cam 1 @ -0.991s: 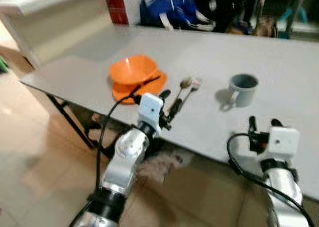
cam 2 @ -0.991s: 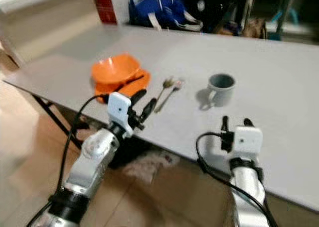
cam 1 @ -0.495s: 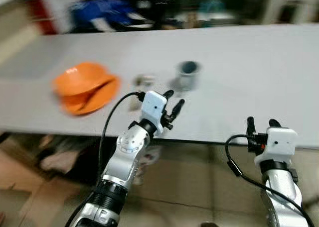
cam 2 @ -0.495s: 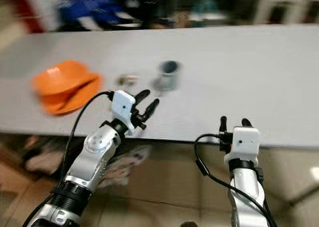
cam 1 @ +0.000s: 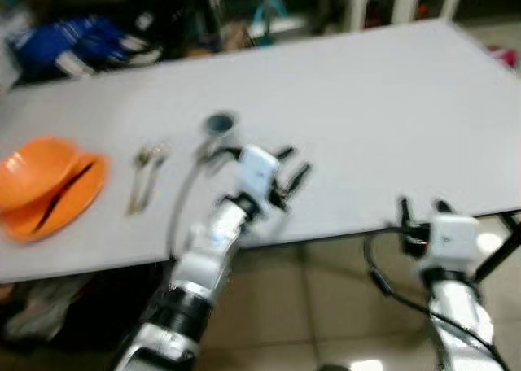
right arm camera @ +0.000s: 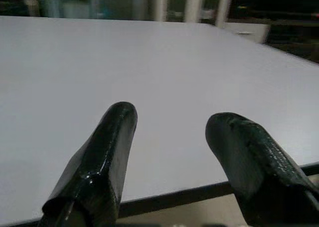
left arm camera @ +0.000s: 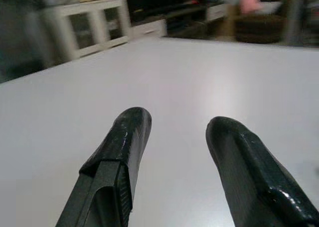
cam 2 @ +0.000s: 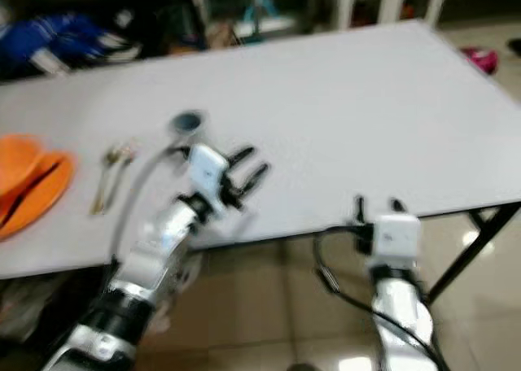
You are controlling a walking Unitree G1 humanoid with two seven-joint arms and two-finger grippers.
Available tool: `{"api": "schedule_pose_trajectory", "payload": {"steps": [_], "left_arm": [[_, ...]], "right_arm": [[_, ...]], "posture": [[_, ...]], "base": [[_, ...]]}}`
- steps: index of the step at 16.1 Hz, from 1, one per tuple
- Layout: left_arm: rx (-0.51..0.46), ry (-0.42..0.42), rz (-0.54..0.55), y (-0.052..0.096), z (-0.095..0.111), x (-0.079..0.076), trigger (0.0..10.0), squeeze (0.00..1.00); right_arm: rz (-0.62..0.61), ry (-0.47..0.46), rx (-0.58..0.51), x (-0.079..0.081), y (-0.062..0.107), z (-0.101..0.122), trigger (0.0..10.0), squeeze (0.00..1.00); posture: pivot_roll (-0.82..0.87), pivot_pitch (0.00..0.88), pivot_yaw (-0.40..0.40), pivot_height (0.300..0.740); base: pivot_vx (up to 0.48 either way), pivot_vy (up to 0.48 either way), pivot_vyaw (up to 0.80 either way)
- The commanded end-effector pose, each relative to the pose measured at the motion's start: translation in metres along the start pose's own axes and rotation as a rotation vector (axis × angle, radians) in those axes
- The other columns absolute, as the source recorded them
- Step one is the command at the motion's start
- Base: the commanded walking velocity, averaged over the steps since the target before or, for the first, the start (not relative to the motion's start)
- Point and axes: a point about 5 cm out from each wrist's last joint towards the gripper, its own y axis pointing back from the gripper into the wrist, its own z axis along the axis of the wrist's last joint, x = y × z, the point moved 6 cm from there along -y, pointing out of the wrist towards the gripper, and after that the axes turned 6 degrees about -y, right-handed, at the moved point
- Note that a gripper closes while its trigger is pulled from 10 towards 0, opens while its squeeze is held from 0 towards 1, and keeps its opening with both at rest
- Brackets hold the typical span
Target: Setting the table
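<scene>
Risk — left gripper, jaws apart and empty, clipping cup; right gripper apart too.

Both eye views look forward and down from the head across the white worktop, sharing the whole scene, slightly offset and blurred. Each wrist view looks low along its own black fingers, close over the same worktop surface.

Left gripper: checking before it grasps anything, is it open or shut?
Open. The left gripper has its two black fingers spread apart, bare white table showing between them.
</scene>
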Motion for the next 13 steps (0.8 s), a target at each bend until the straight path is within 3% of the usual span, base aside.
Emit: {"api": "schedule_pose_trajectory", "payload": {"steps": [1,7,10,13], "left_arm": [[-0.001,-0.024,0.019,0.005,0.001,0.012,10.0,0.00],[0.000,-0.026,-0.029,0.005,-0.004,0.005,10.0,0.00],[-0.020,-0.091,-0.092,0.004,0.001,-0.002,10.0,0.00],[0.032,-0.093,-0.043,0.001,-0.008,0.009,10.0,0.00]], "right_arm": [[0.024,-0.024,-0.010,0.010,-0.001,0.003,10.0,0.00],[0.020,-0.043,-0.008,0.012,0.002,0.000,10.0,0.00],[0.015,-0.039,0.000,0.014,0.002,-0.001,10.0,0.00],[-0.015,-0.033,-0.003,0.010,0.002,-0.002,10.0,0.00]], "posture": [[-0.17,0.000,0.149,0.740],[-0.17,0.000,0.151,0.740],[-0.17,0.000,0.161,0.740],[-0.17,0.000,0.164,0.740]], "base": [[0.311,-0.360,-0.77],[0.321,-0.352,-0.78],[0.297,-0.375,-0.77],[0.000,0.000,-0.15]]}}
